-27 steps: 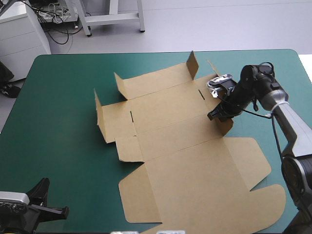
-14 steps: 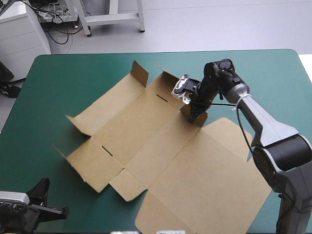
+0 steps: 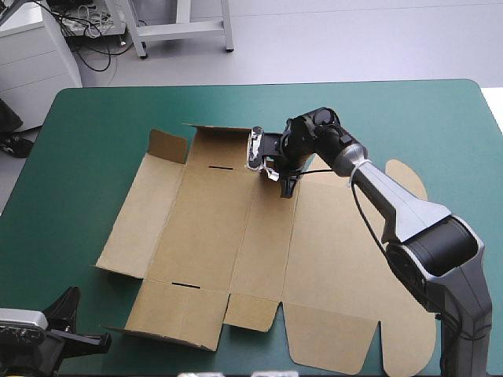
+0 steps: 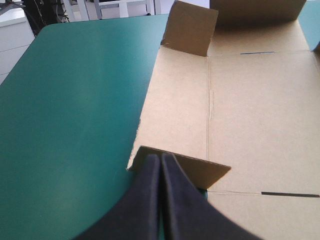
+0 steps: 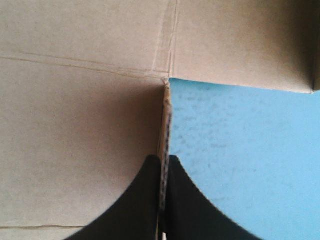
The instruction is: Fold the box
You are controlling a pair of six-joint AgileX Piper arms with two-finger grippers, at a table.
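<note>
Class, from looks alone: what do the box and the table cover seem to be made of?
The box: brown corrugated board, matt; creases show, and the edge held in the right gripper looks fluted. The cover: teal-green, smooth, slightly glossy, perhaps vinyl or rubber; unclear.

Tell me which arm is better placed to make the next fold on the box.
Right, probably. The right gripper is shut on a flap edge of the box at its far side; the left gripper is shut and empty, just off the box's near-left corner.
</note>
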